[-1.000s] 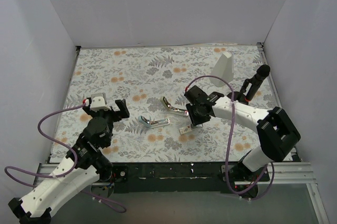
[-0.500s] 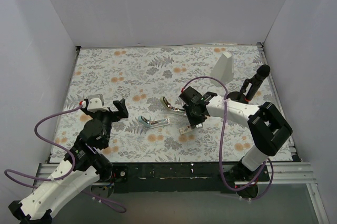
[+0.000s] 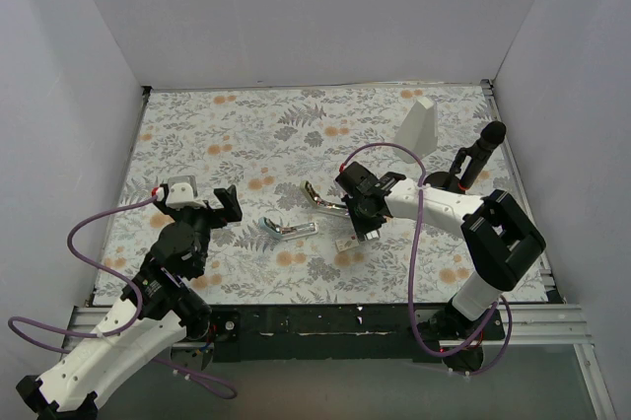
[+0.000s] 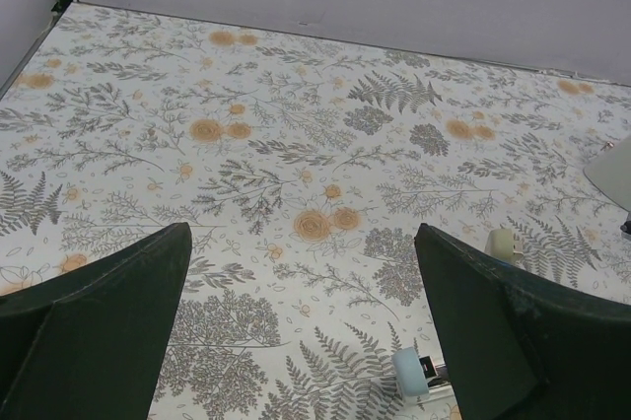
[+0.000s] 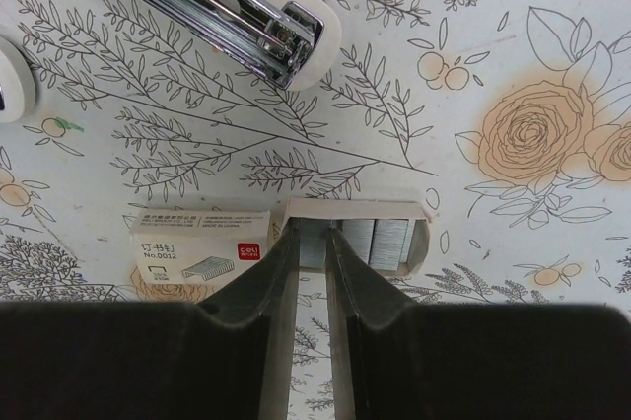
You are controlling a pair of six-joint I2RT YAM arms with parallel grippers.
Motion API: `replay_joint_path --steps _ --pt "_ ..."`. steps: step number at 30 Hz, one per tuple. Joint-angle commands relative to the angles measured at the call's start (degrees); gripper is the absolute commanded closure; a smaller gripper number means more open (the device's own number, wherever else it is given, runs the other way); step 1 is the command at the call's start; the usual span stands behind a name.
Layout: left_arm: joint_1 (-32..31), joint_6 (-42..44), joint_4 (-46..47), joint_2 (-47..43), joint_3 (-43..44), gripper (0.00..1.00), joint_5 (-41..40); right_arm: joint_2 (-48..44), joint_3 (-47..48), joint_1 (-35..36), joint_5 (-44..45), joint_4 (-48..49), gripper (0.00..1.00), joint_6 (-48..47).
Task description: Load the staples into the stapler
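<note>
The right gripper (image 5: 311, 240) is down over the staples (image 5: 380, 243), which lie as grey strips in a small open cardboard tray (image 5: 419, 233) on the table (image 3: 227, 134), near the right arm. Its fingers stand only a narrow slit apart with a strip between the tips. The tips cover the contact, so I cannot tell whether they pinch the strip or merely straddle it. The box's printed sleeve (image 5: 202, 243) lies right beside the tray's left end. Beyond them in the right wrist view a beige stapler (image 5: 227, 16) lies open, its silver channel cut off by the top edge. The light blue stapler (image 3: 291, 230) lies open on the table just left of the box, apart from it. The left wrist view shows only its rounded end at the bottom edge. The left gripper (image 4: 303, 252) hangs wide open, holding nothing, over the table's left side. From overhead the right gripper covers part of the box, and the staples themselves cannot be made out.
</note>
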Motion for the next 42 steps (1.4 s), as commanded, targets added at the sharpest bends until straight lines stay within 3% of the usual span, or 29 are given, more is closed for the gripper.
replay_joint_path --steps 1,42 --pt "0.47 0.56 0.63 0.87 -0.53 0.02 0.74 0.88 1.57 0.21 0.79 0.76 0.76 1.11" --pt "0.82 0.74 0.46 1.48 -0.70 0.02 2.93 1.14 -0.45 0.39 0.00 2.17 0.70 2.42"
